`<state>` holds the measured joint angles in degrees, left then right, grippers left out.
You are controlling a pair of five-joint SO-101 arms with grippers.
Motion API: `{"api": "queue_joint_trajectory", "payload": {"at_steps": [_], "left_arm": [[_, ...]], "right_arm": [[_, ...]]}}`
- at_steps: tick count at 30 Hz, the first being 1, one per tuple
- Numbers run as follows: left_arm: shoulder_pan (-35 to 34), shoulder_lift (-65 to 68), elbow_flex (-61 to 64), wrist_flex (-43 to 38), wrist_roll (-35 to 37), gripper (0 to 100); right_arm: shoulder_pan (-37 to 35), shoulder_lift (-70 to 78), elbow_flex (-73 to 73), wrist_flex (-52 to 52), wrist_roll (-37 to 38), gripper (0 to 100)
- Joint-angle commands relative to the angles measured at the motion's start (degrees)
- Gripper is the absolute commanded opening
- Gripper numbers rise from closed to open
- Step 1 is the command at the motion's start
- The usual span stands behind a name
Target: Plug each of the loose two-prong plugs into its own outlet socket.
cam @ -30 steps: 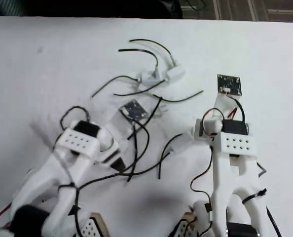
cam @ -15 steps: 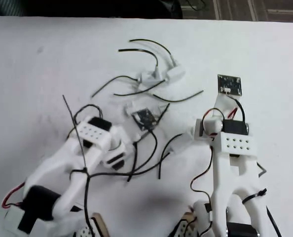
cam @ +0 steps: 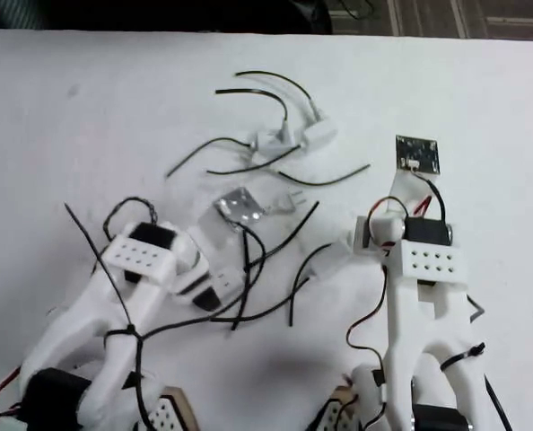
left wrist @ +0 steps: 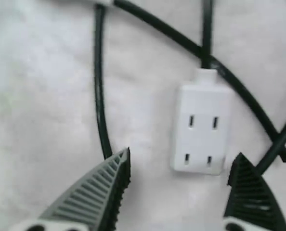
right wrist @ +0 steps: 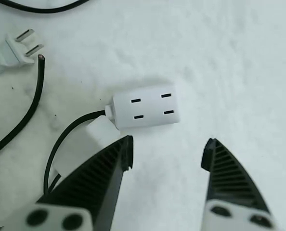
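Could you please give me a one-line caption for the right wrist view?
Open right gripper poised beside a white outlet socket, with a loose two-prong plug lying farther off.

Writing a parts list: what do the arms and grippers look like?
The left arm and right arm are white plastic with black motors, hole-dotted wrist plates, black zip ties, red and black cables. The left gripper has one grey and one black ribbed finger; the right gripper, two black.
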<state>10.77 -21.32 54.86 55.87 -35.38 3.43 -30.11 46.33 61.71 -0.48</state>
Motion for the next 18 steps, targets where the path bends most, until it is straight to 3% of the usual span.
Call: {"api": "queue_joint_trajectory", "payload": {"at_steps": [1,8,14,18], "left_arm": [[-1.01,-2.24,-0.09,-0.7,2.37,33],[-4.97,-7.69,-1.76,5.27,6.15,33],[-12.7,-23.08,0.0,14.15,10.64,33],[-22.73,-32.13,4.92,15.21,10.73,33]], "right_arm": [[-0.13,-1.54,-0.62,-0.4,0.0,23.3],[-0.13,-1.89,-2.99,-0.31,0.44,23.3],[-3.21,-1.19,-10.29,4.62,15.3,23.3],[-9.1,-0.48,-16.0,9.98,23.38,23.2]]}}
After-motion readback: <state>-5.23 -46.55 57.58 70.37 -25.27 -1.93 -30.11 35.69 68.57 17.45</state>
